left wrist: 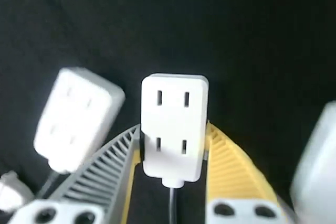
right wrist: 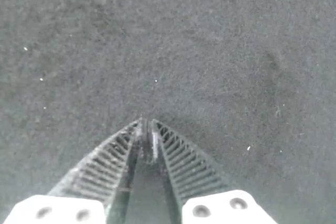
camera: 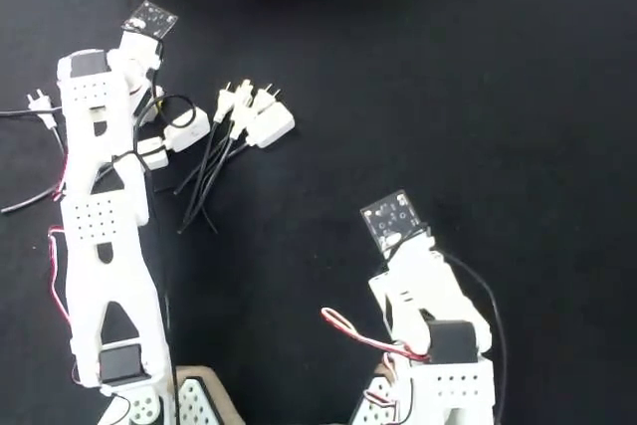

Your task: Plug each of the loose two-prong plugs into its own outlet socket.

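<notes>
The outlet block [left wrist: 174, 124] is white with dark slots. The left gripper [left wrist: 173, 129] has ribbed fingers [left wrist: 113, 163], one grey, one yellow. Plugs [camera: 244, 111] white, cords [camera: 202, 178] black, table [camera: 478, 97] black. The right gripper [right wrist: 146, 129] looks grey.

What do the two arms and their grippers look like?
The left arm and right arm are white with dotted panels and red-and-white wires. The left gripper has one grey ribbed finger and one yellow; the right gripper has two grey ribbed fingers.

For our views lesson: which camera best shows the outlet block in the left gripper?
Left wrist view: outlet block faces it, slots plain, in the left gripper. High view: partly under the arm. Right wrist view faces table.
</notes>
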### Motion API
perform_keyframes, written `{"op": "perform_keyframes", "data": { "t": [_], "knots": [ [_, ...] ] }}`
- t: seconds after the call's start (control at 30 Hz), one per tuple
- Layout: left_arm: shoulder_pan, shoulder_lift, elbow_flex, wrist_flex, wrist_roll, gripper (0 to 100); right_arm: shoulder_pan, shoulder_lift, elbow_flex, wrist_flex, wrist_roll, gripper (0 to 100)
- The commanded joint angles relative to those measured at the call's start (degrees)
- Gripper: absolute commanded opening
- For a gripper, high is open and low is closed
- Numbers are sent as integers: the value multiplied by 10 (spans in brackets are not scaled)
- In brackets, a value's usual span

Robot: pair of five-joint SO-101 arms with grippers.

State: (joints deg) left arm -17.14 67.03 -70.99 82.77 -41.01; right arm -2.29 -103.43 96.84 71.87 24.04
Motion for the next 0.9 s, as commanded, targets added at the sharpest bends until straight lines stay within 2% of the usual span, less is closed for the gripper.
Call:
{"op": "perform_keyframes", "data": {
  "t": [0.0, 0.23, 0.43, 0.6, 0.87],
  "knots": [
    [8, -37, -4, 52, -6, 47, 4, -17, -2, 1, -2, 17],
    [8, -109, -5, 128, -5, 46, 4, -17, -2, 1, -2, 17],
    [5, -171, -75, 180, 6, 37, 4, -17, -2, 1, -2, 17],
    [4, -207, -88, 181, 33, 37, 4, -17, -2, 1, -2, 17],
    [7, -340, -14, 181, 55, 46, 4, -17, -2, 1, -2, 17]
  ]
}}
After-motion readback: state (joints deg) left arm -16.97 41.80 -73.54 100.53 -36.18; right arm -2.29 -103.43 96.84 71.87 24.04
